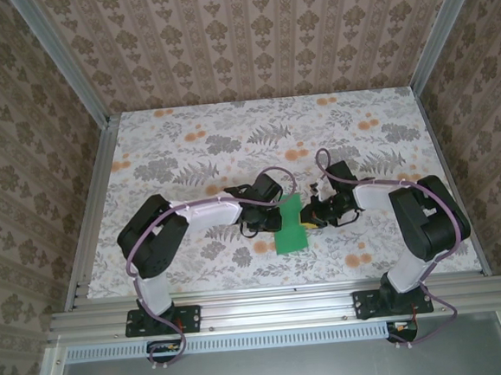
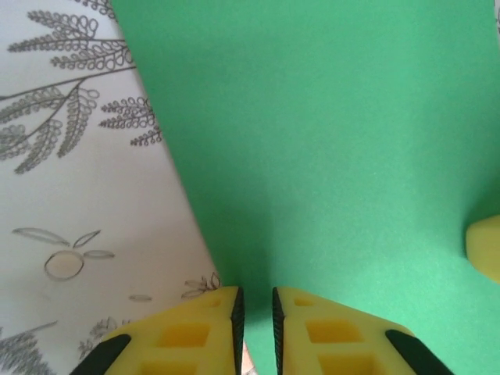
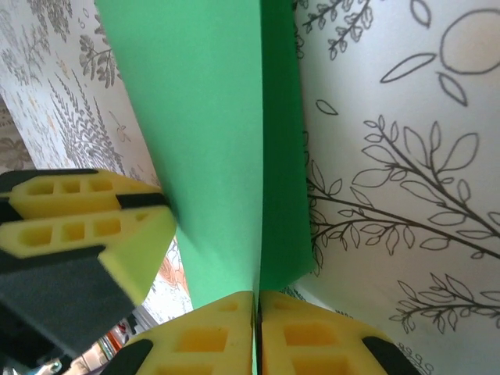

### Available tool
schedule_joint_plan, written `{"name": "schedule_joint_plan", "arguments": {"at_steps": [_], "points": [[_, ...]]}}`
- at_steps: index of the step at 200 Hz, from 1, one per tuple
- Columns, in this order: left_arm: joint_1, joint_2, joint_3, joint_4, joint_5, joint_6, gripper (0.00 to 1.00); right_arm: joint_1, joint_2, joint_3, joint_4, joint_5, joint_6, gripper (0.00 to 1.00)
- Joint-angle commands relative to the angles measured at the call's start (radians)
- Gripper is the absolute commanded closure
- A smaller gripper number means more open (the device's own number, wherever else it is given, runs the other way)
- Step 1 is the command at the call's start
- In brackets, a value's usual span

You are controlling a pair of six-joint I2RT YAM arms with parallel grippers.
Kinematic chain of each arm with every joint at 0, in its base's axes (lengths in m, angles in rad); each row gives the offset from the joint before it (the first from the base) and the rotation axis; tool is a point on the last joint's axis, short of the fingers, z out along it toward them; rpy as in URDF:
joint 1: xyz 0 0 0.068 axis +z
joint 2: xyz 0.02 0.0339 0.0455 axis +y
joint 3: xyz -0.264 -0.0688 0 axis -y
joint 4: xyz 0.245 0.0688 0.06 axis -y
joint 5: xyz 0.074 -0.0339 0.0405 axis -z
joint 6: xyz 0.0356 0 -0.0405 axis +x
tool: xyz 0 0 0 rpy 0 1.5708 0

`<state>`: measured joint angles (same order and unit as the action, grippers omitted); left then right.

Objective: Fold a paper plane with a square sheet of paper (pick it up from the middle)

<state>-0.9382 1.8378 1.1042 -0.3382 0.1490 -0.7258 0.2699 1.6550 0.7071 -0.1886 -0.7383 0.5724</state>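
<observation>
The square sheet of paper (image 1: 290,228) is bright green and sits near the table's front middle, between my two grippers. My right gripper (image 1: 309,219) holds its right side. In the right wrist view the paper (image 3: 211,141) stands edge-on and runs straight into the closed yellow jaws of that gripper (image 3: 257,301). My left gripper (image 1: 273,220) is at the paper's left side. In the left wrist view its pads (image 2: 255,301) stand a narrow gap apart over the paper (image 2: 328,141), whose left edge runs down toward the gap. The left fingers (image 3: 86,226) also appear in the right wrist view.
The floral tabletop (image 1: 229,133) stretches away behind the arms. Aluminium rails (image 1: 92,209) border it left, right and front, with patterned walls (image 1: 248,40) beyond. A yellow fingertip (image 2: 486,248) of the right gripper pokes in at the edge of the left wrist view.
</observation>
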Motion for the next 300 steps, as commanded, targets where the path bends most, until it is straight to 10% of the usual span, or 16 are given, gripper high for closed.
{"name": "schedule_joint_plan", "arguments": {"at_steps": [1,63,193,241,300], "points": [[-0.028,-0.106,-0.011,-0.032,-0.063,0.056,0.71,-0.002,-0.034,-0.049,0.063,-0.016,0.089,0.91],[-0.249,-0.222,0.004,-0.099,-0.235,0.272,0.38,0.01,-0.065,-0.088,0.13,0.001,0.188,0.92],[-0.403,0.047,0.188,-0.226,-0.406,0.399,0.25,0.014,-0.06,-0.08,0.132,-0.016,0.208,0.92],[-0.404,0.044,0.203,-0.242,-0.49,0.382,0.35,0.014,-0.056,-0.07,0.097,-0.004,0.184,0.92],[-0.404,-0.009,0.169,-0.234,-0.522,0.373,0.71,0.015,-0.052,-0.046,0.04,0.023,0.148,0.91]]}}
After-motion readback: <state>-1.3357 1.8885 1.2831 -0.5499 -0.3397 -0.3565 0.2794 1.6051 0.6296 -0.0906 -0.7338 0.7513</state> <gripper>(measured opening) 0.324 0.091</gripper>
